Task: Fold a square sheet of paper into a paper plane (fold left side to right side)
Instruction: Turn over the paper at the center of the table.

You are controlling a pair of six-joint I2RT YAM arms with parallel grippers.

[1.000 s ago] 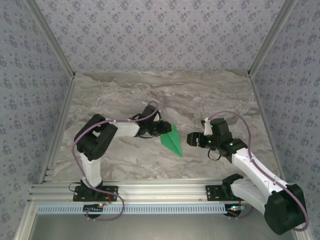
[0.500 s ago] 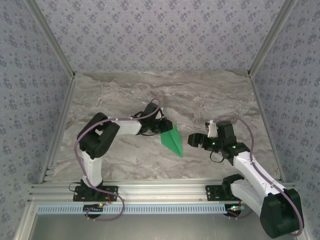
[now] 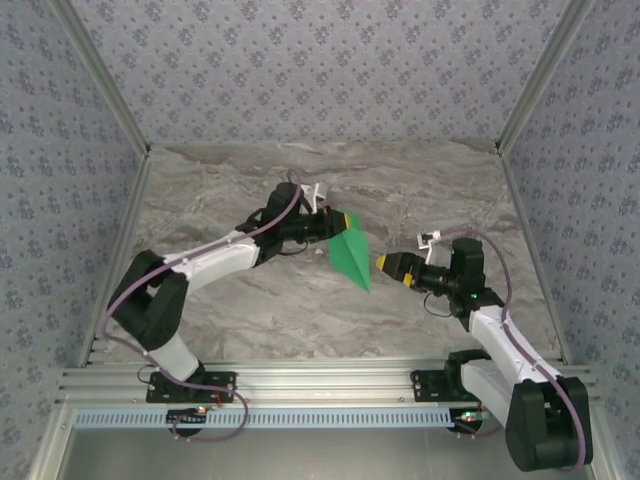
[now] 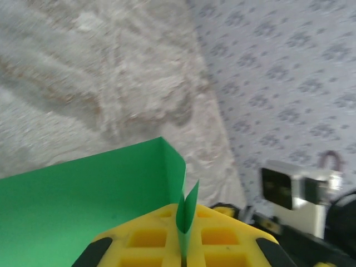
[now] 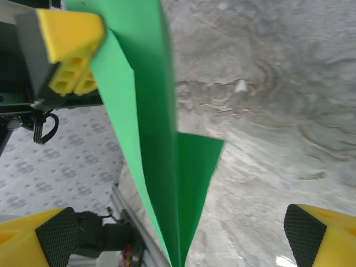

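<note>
The green paper plane (image 3: 350, 258), a folded pointed wedge, hangs tilted above the marble table (image 3: 420, 190), tip toward the near side. My left gripper (image 3: 333, 223) is shut on its upper end. In the left wrist view the yellow fingers (image 4: 144, 239) pinch a thin green fold (image 4: 186, 211), and the wide flap (image 4: 83, 194) spreads to the left. My right gripper (image 3: 386, 265) stands open just right of the plane and faces it. In the right wrist view the green wedge (image 5: 156, 139) hangs between the spread pads (image 5: 55, 245), touching neither, with the left gripper (image 5: 69, 50) above.
Aluminium rails (image 3: 300, 385) run along the near edge, and slanted posts (image 3: 100, 90) frame the patterned walls. Bare marble lies behind and to both sides of the plane.
The left gripper closed on the plane, and its arm stretched out, lifting the plane up off the table. The right gripper opened wider and turned to face the plane.
</note>
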